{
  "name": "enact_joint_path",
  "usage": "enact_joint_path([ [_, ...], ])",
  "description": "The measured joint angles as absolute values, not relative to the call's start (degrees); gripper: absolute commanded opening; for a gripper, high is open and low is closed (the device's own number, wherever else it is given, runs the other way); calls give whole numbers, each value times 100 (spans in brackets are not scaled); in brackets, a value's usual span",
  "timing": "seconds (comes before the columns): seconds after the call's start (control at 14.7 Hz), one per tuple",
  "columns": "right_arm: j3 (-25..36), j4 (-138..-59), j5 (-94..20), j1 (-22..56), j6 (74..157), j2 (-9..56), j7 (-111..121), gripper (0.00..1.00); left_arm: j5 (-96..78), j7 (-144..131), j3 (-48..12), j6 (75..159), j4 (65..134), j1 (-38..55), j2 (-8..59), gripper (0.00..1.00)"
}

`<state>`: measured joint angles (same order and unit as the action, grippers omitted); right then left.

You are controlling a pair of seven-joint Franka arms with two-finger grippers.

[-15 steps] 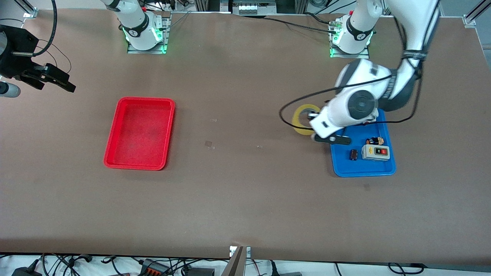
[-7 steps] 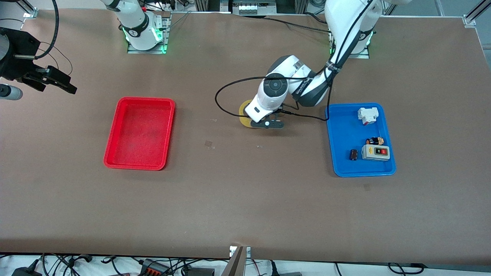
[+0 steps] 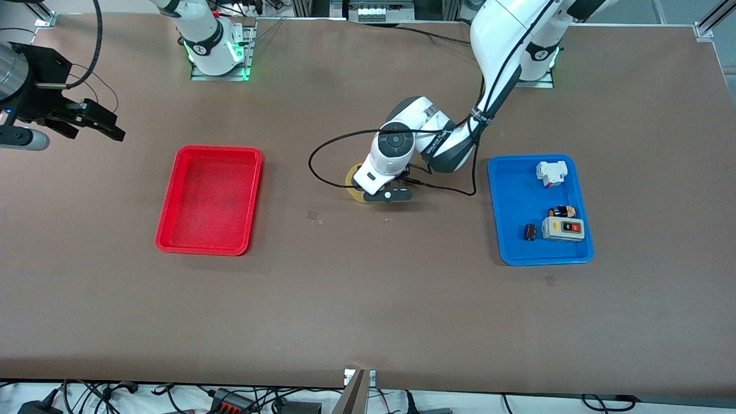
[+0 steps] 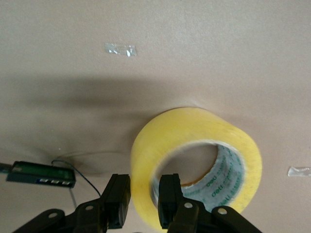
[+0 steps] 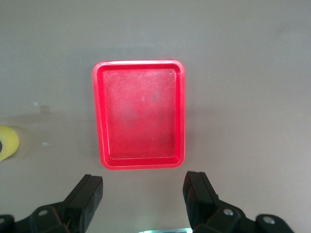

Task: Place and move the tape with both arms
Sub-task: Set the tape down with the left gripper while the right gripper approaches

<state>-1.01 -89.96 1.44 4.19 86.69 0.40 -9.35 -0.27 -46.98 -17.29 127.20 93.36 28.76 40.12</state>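
Observation:
The yellow tape (image 3: 352, 175) is a ring-shaped roll near the middle of the table, between the red tray and the blue tray. My left gripper (image 3: 380, 194) is opening to release the tape, with one finger inside the hole and one outside the wall. The left wrist view shows the tape (image 4: 194, 145) resting on the table, its wall between the fingers of my left gripper (image 4: 144, 201). My right gripper (image 3: 100, 123) is open and empty, high over the right arm's end of the table. In its wrist view my right gripper (image 5: 143, 199) looks down on the red tray, with the tape (image 5: 7, 142) at the picture's edge.
An empty red tray (image 3: 210, 198) lies toward the right arm's end and also shows in the right wrist view (image 5: 140, 114). A blue tray (image 3: 495, 218) toward the left arm's end holds a white-grey switch box (image 3: 563, 229) and a few small parts. Small scraps of clear tape (image 3: 314, 217) lie on the table.
My left arm has carried the tape from beside the blue tray to the middle of the table and lowered it. My right gripper has shifted slightly toward the red tray.

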Motion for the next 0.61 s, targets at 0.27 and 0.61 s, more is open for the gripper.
enact_joint_path([
  [0.27, -117, -8996, 136, 904, 8814, 78, -1454, 99, -22, -4731, -1691, 12720, 9224, 2869, 4050, 100],
  [0.61, -142, -9002, 128, 1707, 9082, 317, -2221, 99, -12, -4908, -1637, 11981, 8936, 2332, 3598, 100],
])
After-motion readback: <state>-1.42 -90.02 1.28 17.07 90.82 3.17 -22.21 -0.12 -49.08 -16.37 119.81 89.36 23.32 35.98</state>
